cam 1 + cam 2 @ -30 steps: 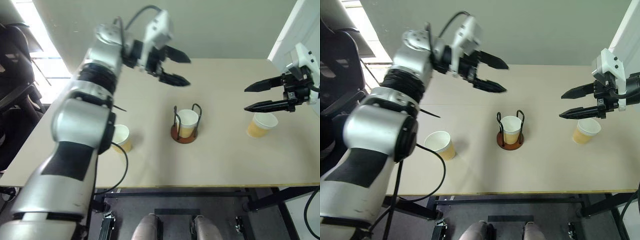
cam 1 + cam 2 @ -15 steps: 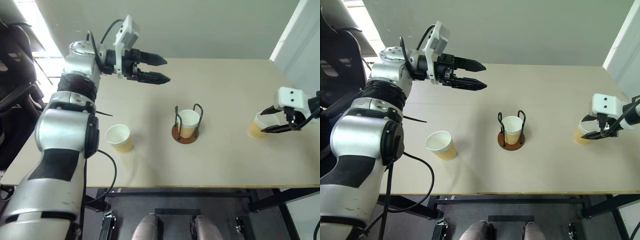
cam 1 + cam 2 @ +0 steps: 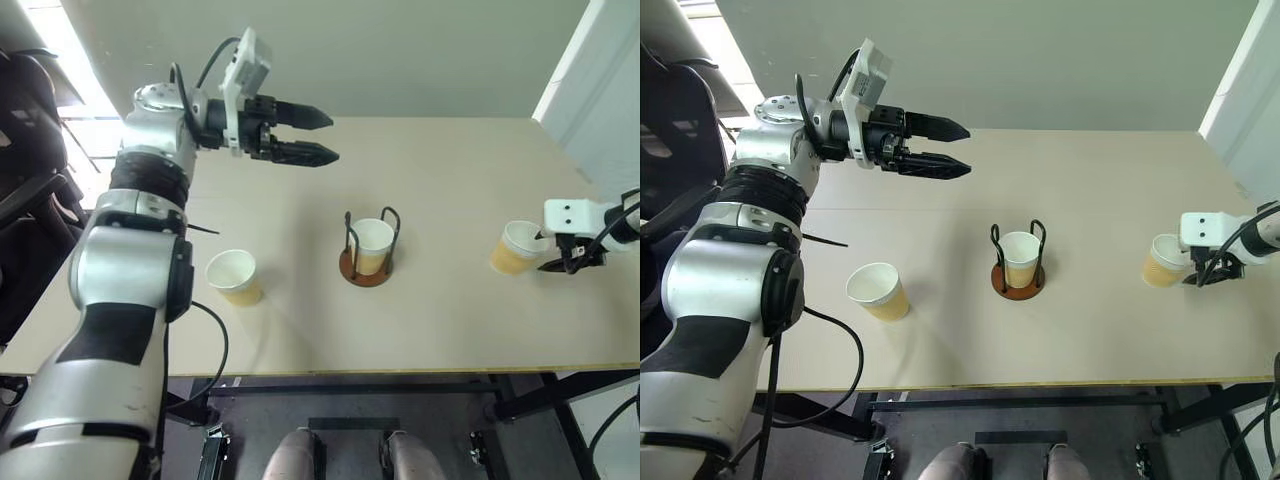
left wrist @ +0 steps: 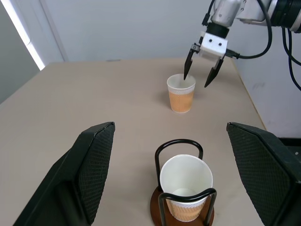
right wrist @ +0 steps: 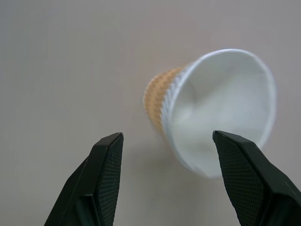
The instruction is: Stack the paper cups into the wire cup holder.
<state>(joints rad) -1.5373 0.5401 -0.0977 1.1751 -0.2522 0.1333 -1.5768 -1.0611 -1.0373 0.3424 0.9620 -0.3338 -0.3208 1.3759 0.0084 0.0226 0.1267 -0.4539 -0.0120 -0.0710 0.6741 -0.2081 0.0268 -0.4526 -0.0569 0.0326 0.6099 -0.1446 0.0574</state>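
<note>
The wire cup holder point(image 3: 352, 272) stands mid-table with one paper cup point(image 3: 374, 240) seated upright in it. A second paper cup point(image 3: 233, 277) stands upright on the left, near the front edge. The third paper cup point(image 3: 512, 247) is at the far right. My right gripper point(image 3: 552, 255) hangs open, pointing down, at that cup's outer side. In the left wrist view one finger point(image 4: 186, 66) sits over the rim and the other beside the cup point(image 4: 181, 93). My left gripper point(image 3: 332, 137) is open and empty, held high over the back left of the table, pointing toward the holder point(image 4: 181, 143).
The tan table's front edge point(image 3: 400, 372) runs close to the left cup. A black cable point(image 3: 222, 340) loops from my left arm beside that cup. A dark chair point(image 3: 25, 190) stands off the table's left, a white wall panel point(image 3: 590, 90) at the right.
My right gripper dropped and swung right, tilting from level to pointing down at the right cup. My left arm drew back slightly to the left. The cups have not moved.
</note>
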